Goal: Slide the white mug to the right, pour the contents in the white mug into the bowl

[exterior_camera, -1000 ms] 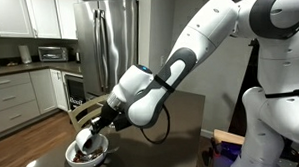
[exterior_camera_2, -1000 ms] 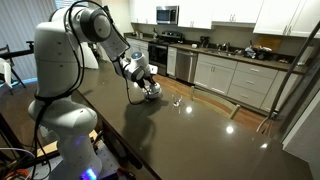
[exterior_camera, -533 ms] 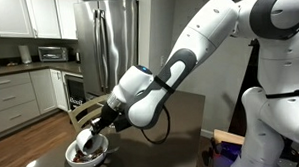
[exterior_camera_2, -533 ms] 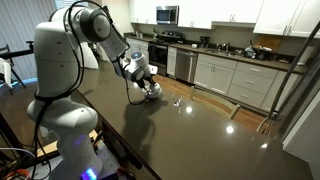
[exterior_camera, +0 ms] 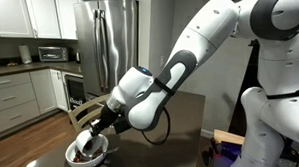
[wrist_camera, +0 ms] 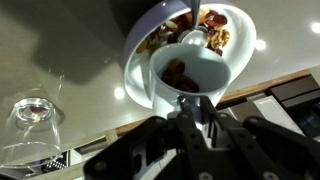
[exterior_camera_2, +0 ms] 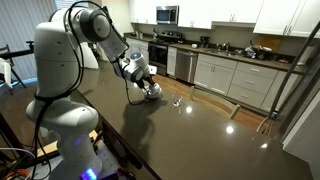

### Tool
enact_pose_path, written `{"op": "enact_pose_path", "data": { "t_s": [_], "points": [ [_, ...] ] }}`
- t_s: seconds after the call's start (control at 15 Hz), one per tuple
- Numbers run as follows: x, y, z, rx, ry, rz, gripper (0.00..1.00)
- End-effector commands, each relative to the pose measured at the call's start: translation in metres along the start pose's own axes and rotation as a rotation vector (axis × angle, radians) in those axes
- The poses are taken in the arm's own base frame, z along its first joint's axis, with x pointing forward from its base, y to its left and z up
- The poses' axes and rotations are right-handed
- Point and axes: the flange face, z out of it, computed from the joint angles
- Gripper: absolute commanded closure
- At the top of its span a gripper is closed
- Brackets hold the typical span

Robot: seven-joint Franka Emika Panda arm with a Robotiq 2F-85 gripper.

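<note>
**A:** Nothing has moved since the earlier frames, as far as I can see; the arm keeps the same pose.

**B:** And the white mug [wrist_camera: 215,72]?

**A:** The gripper [wrist_camera: 197,108] is clenched on its handle. It hangs tilted just over the bowl [wrist_camera: 135,70], and the wrist view shows brown pieces inside the mug.

**B:** Which way should it go next?

**A:** I think more tilt away from the wrist, toward the middle of the bowl. The mug's mouth lies within the bowl's rim. The clear glass [wrist_camera: 30,115] stands well apart.
</note>
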Motion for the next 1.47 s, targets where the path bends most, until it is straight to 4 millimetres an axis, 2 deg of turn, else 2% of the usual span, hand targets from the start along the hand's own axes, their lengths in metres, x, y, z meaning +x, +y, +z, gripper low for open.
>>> {"op": "enact_pose_path", "data": {
  "t_s": [0.0, 1.0, 1.4],
  "points": [
    [0.0, -0.004, -0.01, 0.016, 0.062, -0.032, 0.93],
    [-0.019, -0.013, -0.024, 0.044, 0.201, -0.1, 0.93],
    [-0.018, -0.015, -0.029, 0.049, 0.248, -0.118, 0.93]
  ]
}}
